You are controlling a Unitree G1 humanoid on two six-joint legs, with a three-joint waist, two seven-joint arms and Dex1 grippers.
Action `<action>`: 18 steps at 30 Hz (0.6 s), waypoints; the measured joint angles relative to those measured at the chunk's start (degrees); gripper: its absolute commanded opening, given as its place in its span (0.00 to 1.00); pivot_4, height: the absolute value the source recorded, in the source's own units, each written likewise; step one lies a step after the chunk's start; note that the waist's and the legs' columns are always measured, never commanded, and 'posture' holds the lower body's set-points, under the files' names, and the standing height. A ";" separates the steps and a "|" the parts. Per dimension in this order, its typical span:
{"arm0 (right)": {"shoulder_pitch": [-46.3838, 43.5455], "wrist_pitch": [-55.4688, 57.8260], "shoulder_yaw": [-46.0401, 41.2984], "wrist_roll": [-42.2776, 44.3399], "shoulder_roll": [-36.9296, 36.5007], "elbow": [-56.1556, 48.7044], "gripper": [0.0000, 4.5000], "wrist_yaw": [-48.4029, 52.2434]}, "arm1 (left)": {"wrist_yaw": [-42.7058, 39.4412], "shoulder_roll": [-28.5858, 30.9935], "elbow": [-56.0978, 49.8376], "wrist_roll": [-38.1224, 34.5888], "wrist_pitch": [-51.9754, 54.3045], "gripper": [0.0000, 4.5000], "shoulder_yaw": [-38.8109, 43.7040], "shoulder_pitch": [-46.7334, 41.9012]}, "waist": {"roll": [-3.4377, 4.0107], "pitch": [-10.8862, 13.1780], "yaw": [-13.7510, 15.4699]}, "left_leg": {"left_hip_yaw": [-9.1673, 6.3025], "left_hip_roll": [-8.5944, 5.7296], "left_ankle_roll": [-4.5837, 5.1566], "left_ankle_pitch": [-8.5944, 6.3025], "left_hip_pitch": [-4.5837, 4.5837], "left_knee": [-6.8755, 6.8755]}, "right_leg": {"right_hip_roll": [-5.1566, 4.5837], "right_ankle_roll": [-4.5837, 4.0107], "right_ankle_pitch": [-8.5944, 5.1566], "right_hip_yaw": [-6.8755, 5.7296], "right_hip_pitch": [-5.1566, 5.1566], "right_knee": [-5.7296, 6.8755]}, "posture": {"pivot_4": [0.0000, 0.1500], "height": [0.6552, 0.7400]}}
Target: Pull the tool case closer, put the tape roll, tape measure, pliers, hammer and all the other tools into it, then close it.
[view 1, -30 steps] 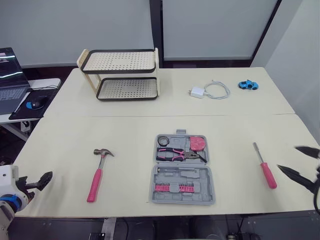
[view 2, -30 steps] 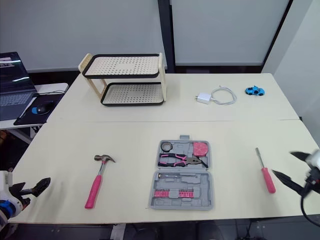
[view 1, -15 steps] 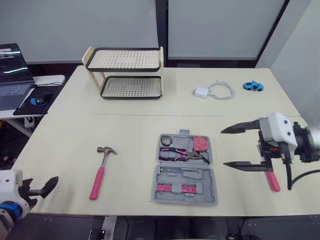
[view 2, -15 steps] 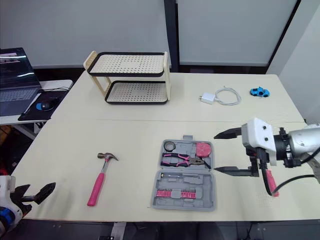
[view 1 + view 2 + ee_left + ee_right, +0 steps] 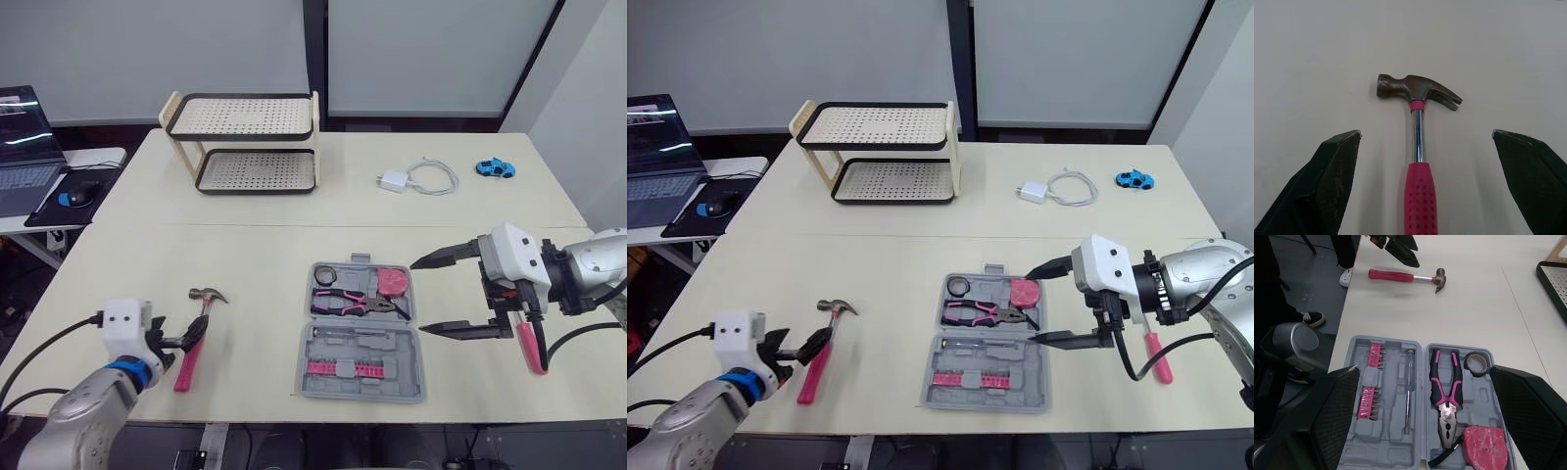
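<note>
The grey tool case (image 5: 315, 345) lies open at the table's front centre. In it sit a black tape roll (image 5: 321, 276), pink-handled pliers (image 5: 353, 302), a pink tape measure (image 5: 390, 282) and a strip of pink bits. A pink-handled hammer (image 5: 196, 328) lies to its left. My left gripper (image 5: 184, 338) is open and hovers just left of the hammer's handle (image 5: 1419, 196). My right gripper (image 5: 418, 297) is open, hovering at the case's right edge. A pink screwdriver (image 5: 530, 345) lies on the table behind that gripper.
A two-tier perforated rack (image 5: 245, 142) stands at the back left. A white charger with cable (image 5: 416, 178) and a blue toy car (image 5: 495, 167) lie at the back right. A laptop (image 5: 20, 147) and mouse sit on a side desk at the far left.
My left gripper came in from the table's front left edge towards the hammer's handle. My right gripper swung in from the far right and edged left to the case's right side.
</note>
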 measured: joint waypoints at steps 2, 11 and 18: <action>0.10 0.42 -0.02 0.01 -0.02 -0.11 1.00 -0.12 | 1.67 -0.08 1.24 1.17 0.79 1.00 -1.78 -2.18 | 0.00 0.00 0.03 | 0.01 -0.01 0.00 0.00 0.00 0.00 | 0.00 0.00 0.00 0.00 0.00 0.00 | 1.00 1.00; 0.56 1.00 -0.07 0.02 -0.04 -0.99 1.00 -0.48 | 6.05 -2.34 10.32 5.87 1.61 1.00 -7.57 -10.09 | 0.00 0.00 0.05 | 0.02 0.00 0.00 0.00 -0.01 0.00 | 0.03 0.00 0.00 0.01 -0.04 0.00 | 1.00 1.00; 1.03 1.58 -0.16 0.04 -0.09 -1.14 1.00 -0.59 | 6.71 -2.54 14.04 8.64 1.31 0.81 -9.91 -12.55 | 0.00 0.01 0.23 | 0.00 0.00 -0.01 0.01 -0.02 0.00 | 0.02 0.00 0.00 0.01 -0.04 0.00 | 1.00 1.00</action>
